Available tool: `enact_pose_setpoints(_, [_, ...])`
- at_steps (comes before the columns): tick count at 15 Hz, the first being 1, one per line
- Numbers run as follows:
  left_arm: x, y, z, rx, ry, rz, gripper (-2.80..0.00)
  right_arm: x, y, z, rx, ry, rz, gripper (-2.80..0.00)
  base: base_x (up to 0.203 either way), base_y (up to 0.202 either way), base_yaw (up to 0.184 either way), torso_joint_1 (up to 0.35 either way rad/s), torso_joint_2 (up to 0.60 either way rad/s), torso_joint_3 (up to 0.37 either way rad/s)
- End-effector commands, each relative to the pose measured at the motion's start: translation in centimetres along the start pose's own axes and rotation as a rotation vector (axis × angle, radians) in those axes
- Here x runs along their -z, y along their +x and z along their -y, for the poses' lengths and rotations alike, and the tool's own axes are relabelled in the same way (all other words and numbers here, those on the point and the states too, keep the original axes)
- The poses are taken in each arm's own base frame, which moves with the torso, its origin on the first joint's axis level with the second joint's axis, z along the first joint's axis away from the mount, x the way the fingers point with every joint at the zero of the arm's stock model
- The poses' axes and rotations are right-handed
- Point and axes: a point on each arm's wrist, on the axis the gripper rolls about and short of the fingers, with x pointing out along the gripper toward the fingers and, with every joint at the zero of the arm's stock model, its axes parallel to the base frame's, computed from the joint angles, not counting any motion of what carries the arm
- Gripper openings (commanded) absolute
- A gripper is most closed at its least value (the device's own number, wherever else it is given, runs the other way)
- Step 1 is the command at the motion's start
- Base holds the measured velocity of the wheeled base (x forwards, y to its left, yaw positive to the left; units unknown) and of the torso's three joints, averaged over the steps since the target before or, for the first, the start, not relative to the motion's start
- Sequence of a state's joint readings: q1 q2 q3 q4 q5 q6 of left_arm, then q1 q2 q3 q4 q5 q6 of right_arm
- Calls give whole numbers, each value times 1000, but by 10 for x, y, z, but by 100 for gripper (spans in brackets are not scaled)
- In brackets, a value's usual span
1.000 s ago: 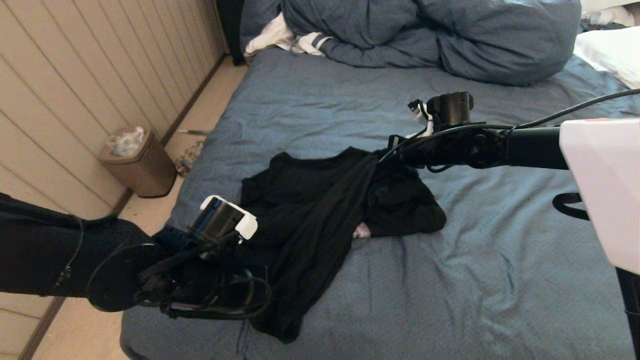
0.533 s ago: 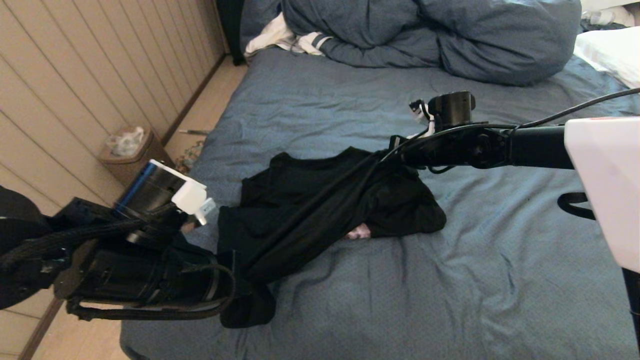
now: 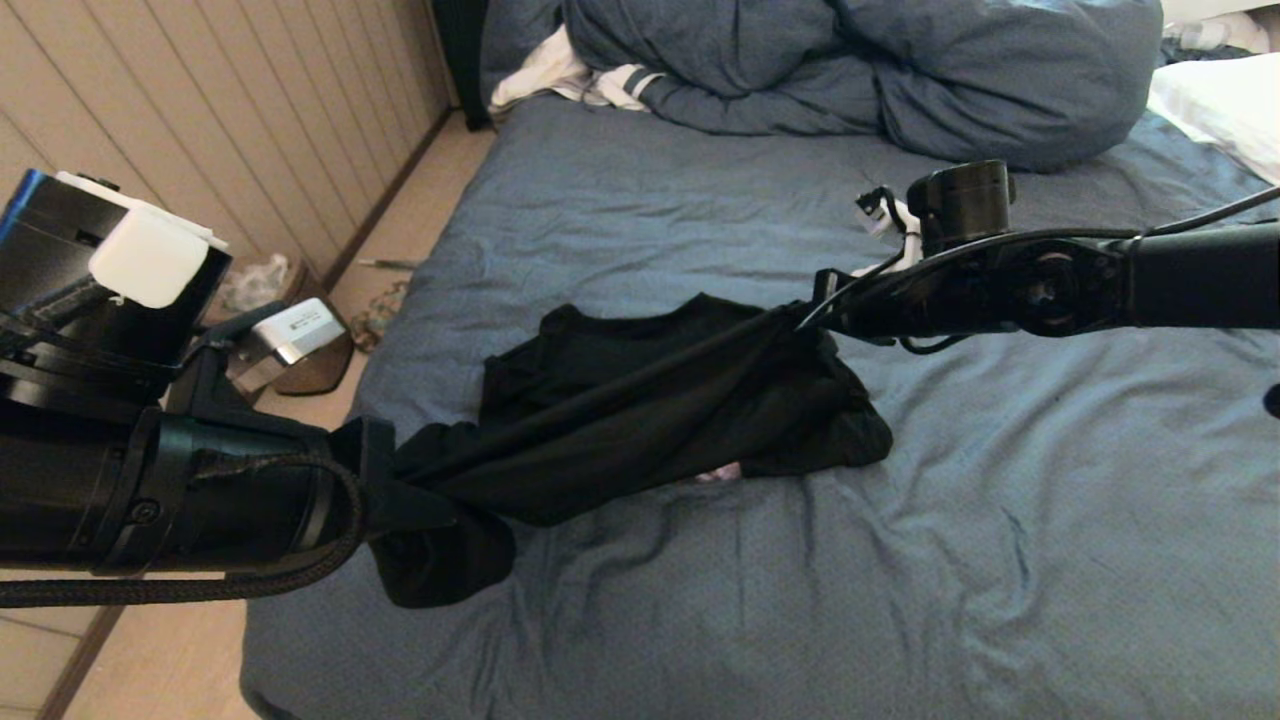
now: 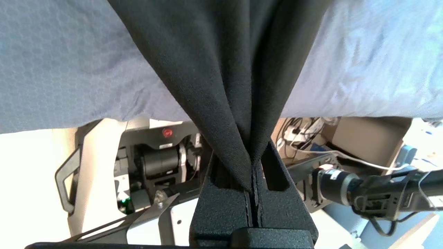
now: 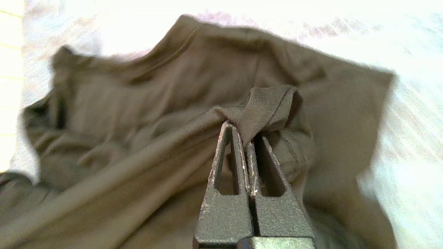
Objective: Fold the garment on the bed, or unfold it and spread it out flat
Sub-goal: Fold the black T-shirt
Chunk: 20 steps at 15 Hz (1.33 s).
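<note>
Left tool point(image 3: 385, 490): at the lower left of the head view we saw it pinching one end of the garment point(image 3: 640, 420).
Right tool point(image 3: 805, 318): right of centre, we saw it pressed together on another fold.
Garment: we found it stretched taut between both tools, the rest crumpled on the bed point(image 3: 950, 560).
Background: we noted the blue duvet point(image 3: 900, 70) along the top.
</note>
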<state>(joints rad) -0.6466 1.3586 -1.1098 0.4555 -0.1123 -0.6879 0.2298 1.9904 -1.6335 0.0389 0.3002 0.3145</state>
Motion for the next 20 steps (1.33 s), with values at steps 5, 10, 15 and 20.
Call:
enact_pose_setpoints(5, [11,-23,-4,37,-8,-59,-280,32,-92,-29,-15,-3,-63,-280,0,0,0,0,0,0])
enact_pose_setpoints(10, [30,-43,-15,34,-24,-184,-280,84,-149,-42,-25,-16,-195,-280,0,0,0,0,0,0])
enact_pose_setpoints(15, [49,-50,-23,44,-24,-289,-280,126,-204,-51,-38,-26,-306,-280,0,0,0,0,0,0])
enact_pose_setpoints(20, [61,-52,-23,54,-17,-427,-280,154,-244,-52,-35,-42,-412,-280,0,0,0,0,0,0])
